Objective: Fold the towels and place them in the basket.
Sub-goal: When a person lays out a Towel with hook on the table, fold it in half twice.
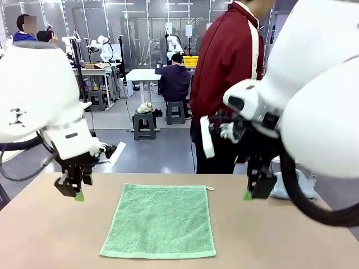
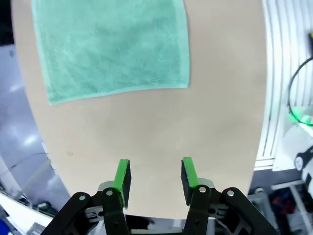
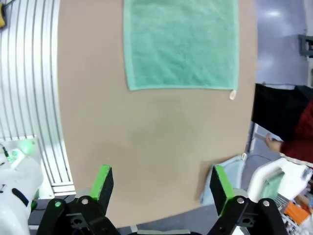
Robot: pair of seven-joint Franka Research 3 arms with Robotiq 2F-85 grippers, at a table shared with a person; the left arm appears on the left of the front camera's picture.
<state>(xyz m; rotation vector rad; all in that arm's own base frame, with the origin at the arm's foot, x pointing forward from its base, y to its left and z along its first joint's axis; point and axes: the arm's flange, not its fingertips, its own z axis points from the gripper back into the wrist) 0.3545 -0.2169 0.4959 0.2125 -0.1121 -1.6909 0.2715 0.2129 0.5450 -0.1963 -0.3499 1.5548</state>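
L fingers (image 2: 122, 176): pads about half apart, nothing between them but bare table. R fingers (image 3: 103, 182): spread as wide as they go, also empty. So neither the left gripper (image 1: 76, 193) nor the right gripper (image 1: 253, 193) has hold of anything.

Both hang well above the table (image 1: 280, 241). The left one sits off the far-left corner of the towel (image 1: 159, 221), the right one off its far-right corner and a bit further from the cloth. The towel is sea-green, spread flat and unfolded mid-table between the two arms, w/ a small loop tab (image 1: 209, 188) at its far-right corner. A person (image 1: 230, 84) stands at the far edge, close behind the right arm.

What could bite you, as I judge it:
- Flat terry gives no raised edge. Come down too shallow and the pads skate over the pile; too deep and they jam on the tabletop.
- The narrower L opening leaves less margin to straddle the hem, so you may catch only a few loops and drop the corner mid-fold.
- Uneven pickup L vs R means a skewed fold.
- The right arm swings near the person, so watch clearance.
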